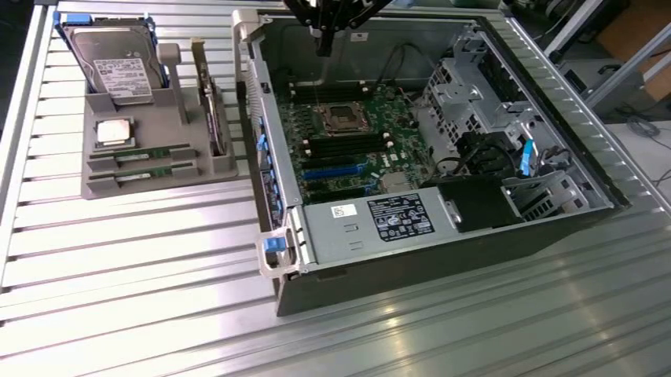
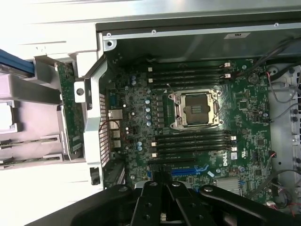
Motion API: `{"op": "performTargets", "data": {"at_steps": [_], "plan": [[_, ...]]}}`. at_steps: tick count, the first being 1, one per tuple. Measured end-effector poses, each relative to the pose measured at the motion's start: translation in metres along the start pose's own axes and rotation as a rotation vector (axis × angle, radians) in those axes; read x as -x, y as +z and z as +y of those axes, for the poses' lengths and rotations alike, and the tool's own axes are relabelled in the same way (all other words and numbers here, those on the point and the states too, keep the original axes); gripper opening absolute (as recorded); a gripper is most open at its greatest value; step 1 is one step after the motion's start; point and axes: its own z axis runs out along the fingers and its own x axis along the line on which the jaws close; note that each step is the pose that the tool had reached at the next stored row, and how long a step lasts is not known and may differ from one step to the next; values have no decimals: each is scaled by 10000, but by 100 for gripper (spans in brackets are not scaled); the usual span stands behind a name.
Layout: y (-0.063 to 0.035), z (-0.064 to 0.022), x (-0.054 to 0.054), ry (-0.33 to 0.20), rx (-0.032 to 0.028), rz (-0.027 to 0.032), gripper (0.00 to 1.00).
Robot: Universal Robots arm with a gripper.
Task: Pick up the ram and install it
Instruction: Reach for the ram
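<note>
Green ram point(image 1: 144, 155) sits in a slot of grey holder point(image 1: 137, 188) on tabletop point(image 1: 126, 267) at exterior view's left, well apart from gripper point(image 1: 325, 45), shut & empty at top centre over PC case point(image 1: 419, 267); prob. light, stiff, fragile, so grip by long edges, not chips.

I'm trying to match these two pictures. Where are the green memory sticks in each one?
Exterior view: the ram lies in the grey holder, to the exterior view's left of the open computer case.
Wrist view: the ram lies in the same holder, outside the case's perforated wall.
Shared landmark: the empty processor socket inside the case.
</note>
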Motion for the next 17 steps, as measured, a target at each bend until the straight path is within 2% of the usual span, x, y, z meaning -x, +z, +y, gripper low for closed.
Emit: {"op": "performTargets", "data": {"at_steps": [17], "plan": [[-4, -10, -128, -1, 0, 0, 11]]}}
